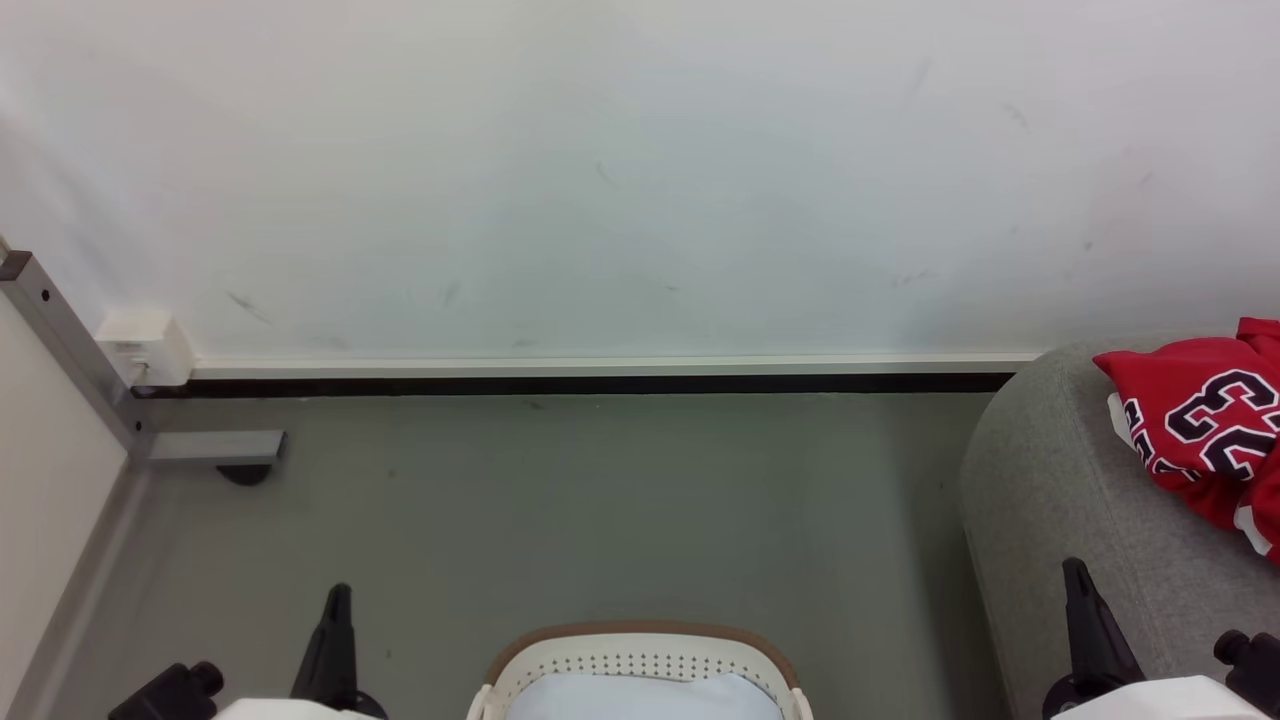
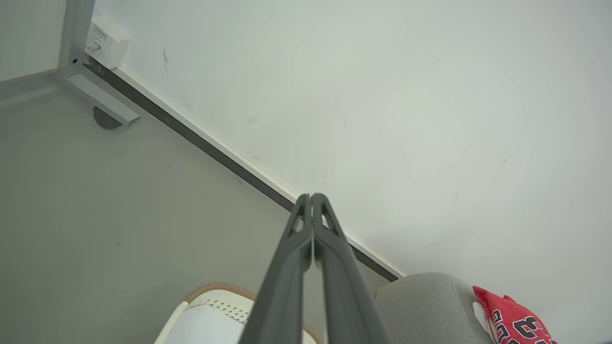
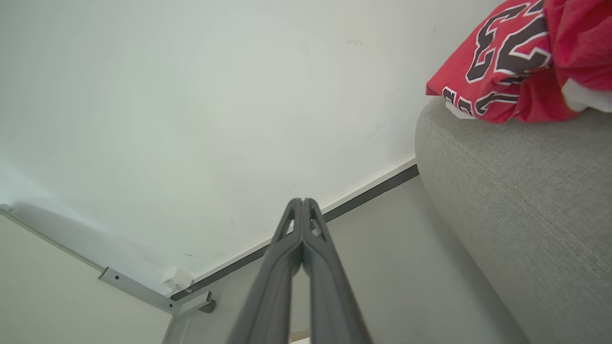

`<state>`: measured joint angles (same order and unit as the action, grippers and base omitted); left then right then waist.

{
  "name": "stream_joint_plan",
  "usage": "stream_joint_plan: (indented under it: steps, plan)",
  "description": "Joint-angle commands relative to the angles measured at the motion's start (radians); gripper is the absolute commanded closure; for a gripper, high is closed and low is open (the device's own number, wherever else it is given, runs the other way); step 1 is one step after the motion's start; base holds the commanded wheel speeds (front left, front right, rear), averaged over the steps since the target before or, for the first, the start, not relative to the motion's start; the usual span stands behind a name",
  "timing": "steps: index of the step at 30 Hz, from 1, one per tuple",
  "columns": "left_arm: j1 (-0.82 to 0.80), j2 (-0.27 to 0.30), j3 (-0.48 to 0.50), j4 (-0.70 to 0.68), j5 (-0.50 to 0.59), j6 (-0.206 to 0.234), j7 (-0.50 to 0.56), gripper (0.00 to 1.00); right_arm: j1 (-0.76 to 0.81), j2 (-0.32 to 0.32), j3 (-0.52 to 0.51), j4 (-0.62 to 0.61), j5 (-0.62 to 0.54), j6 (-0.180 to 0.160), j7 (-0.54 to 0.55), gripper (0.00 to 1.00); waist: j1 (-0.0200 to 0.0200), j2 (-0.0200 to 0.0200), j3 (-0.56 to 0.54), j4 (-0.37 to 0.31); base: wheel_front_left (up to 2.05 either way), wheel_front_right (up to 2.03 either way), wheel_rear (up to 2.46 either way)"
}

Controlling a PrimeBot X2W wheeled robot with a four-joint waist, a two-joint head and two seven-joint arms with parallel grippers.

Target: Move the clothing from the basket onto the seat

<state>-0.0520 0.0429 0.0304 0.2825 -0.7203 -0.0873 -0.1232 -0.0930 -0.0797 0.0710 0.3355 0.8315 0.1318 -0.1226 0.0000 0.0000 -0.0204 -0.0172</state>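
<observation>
Nearest, the left gripper [image 2: 311, 198] and right gripper [image 3: 302, 201] each had their fingers pressed together, holding nothing. The basket [image 1: 640, 634] sat between them. Bare floor [image 1: 600, 500] lay open beyond it to the wall [image 1: 600, 200]. The red clothing [image 1: 1200, 420] lay on the seat [image 1: 1050, 490] at the right, by its far edge.

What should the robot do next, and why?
Probably open the left gripper and lower it toward the basket. Both it and the right gripper are shut and empty. One red jersey lies on the seat, and something pale shows in the basket, though I cannot tell whether it is clothing.
</observation>
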Motion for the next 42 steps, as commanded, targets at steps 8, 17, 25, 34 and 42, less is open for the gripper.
stream_joint_plan:
  steps: [8, 17, 25, 34, 42]
  plan:
    - [-0.030, 0.006, 0.017, -0.020, -0.135, -0.009, 0.034, 1.00, -0.021, 0.002, -0.032, -0.027, 0.118, -0.001, 0.034, 1.00, 0.0000, 0.0000, 0.002, 0.002, 0.00, 0.00, 0.00]
    - [-0.036, 0.006, 0.026, -0.022, -0.235, -0.013, 0.061, 1.00, -0.022, 0.005, -0.052, -0.036, 0.206, -0.001, 0.061, 1.00, 0.0000, 0.0000, 0.004, 0.003, 0.00, 0.00, 0.00]
    - [-0.040, 0.007, 0.035, -0.024, -0.325, -0.018, 0.086, 1.00, -0.023, 0.008, -0.071, -0.043, 0.285, -0.001, 0.086, 1.00, 0.0000, 0.0000, 0.006, 0.005, 0.00, 0.00, 0.00]
    - [-0.046, 0.008, 0.044, -0.026, -0.421, -0.023, 0.112, 1.00, -0.024, 0.012, -0.092, -0.050, 0.367, -0.001, 0.112, 1.00, 0.0000, 0.0000, 0.008, 0.006, 0.00, 0.00, 0.00]
    - [-0.049, 0.008, 0.051, -0.027, -0.497, -0.027, 0.134, 1.00, -0.025, 0.015, -0.107, -0.057, 0.435, -0.001, 0.133, 1.00, 0.0000, 0.0000, 0.009, 0.008, 0.00, 0.00, 0.00]
